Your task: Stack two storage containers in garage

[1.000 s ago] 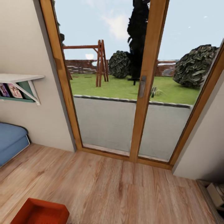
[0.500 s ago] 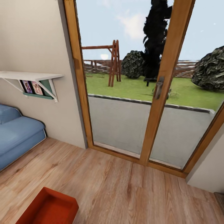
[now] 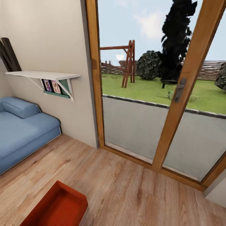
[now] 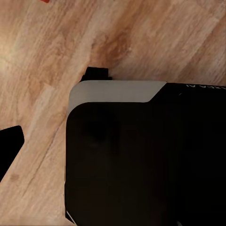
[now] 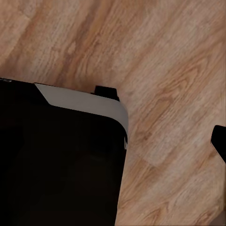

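Bright, even daylight enters through the glass door (image 3: 163,103); renders are slightly soft, shadows faint, wrist views dimmer.

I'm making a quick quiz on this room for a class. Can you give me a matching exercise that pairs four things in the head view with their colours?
Things:
1. storage container
2. sofa
3. wall shelf
4. door frame

Colours:
a. white
b. honey wood
c. orange-red
d. blue

Pairs: 1-c, 2-d, 3-a, 4-b
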`<state>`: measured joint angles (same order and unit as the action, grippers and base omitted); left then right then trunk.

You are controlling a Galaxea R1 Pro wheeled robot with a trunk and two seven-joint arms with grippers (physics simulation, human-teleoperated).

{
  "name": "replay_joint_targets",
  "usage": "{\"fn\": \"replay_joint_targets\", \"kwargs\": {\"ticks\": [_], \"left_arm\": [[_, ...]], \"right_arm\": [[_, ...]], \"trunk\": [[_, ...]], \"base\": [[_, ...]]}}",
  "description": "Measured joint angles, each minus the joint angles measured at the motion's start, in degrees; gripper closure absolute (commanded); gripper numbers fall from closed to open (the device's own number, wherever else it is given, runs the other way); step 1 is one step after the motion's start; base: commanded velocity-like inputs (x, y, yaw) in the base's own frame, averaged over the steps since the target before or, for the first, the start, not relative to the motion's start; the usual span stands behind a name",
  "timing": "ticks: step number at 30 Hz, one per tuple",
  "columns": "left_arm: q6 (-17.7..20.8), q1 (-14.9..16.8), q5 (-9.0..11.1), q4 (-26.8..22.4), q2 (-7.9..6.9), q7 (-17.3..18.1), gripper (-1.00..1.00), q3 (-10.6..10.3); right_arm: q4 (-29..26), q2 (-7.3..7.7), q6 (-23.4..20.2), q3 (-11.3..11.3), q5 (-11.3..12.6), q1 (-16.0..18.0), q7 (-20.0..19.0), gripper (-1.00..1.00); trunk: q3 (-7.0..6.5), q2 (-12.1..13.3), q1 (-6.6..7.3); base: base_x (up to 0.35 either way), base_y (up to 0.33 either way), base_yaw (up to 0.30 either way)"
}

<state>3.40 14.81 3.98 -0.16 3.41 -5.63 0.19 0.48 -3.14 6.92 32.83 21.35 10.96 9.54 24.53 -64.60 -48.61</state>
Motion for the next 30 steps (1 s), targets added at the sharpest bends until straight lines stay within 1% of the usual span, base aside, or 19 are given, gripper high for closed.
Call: {"fn": "replay_joint_targets", "kwargs": {"ticks": [7, 30], "left_arm": [[-1.30, 0.00, 0.00, 0.00, -0.08, -0.01, -1.00, 0.04], [-1.49, -0.53, 0.00, 0.00, -0.09, -0.01, -1.00, 0.04]], "right_arm": [[0.00, 0.03, 0.00, 0.00, 0.01, 0.00, 0.01, -1.00], [0.00, 0.04, 0.00, 0.00, 0.09, 0.00, 0.01, -1.00]], "trunk": [[0.00, 0.00, 0.01], [0.00, 0.00, 0.01]], "base": [[0.220, -0.167, 0.269], [0.244, -0.183, 0.269]]}}
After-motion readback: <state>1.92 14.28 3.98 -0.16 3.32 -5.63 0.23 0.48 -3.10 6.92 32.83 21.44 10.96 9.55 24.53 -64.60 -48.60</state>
